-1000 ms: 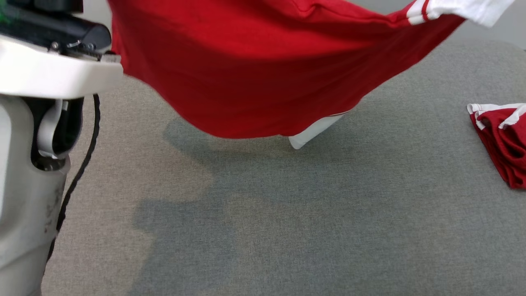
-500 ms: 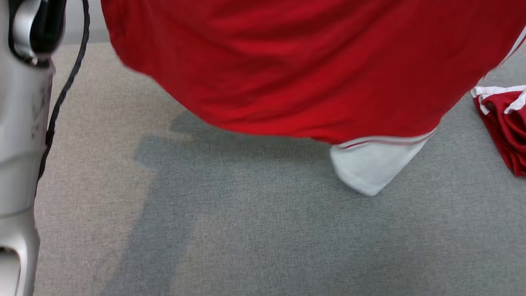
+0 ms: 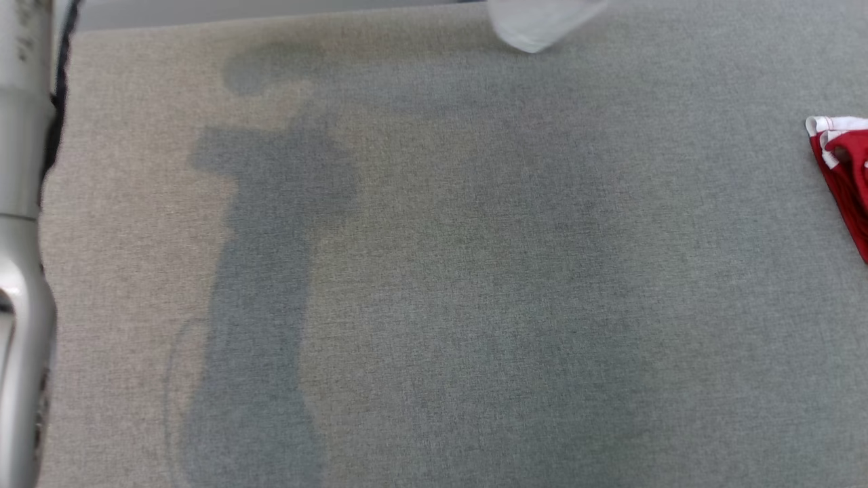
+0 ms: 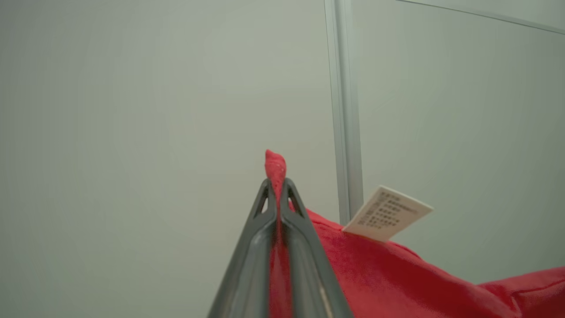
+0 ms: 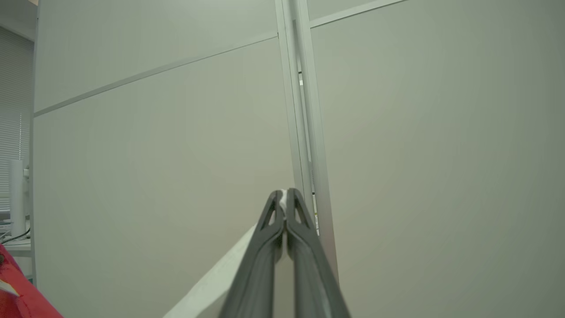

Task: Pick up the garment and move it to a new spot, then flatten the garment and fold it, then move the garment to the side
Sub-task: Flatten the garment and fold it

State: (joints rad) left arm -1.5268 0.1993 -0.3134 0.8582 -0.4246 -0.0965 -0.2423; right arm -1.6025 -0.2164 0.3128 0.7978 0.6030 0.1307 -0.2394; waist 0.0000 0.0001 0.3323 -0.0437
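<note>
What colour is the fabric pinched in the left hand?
Red. The garment shows best in the left wrist view, pinched in the left hand.

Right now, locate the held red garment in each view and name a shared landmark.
Head view: blurred white tip of the garment at the top edge.
Left wrist view: red cloth pinched in the left gripper, spreading lower right.
Right wrist view: white strip pinched in the right gripper, running lower left.
Shared by wrist views: the wall post.
</note>
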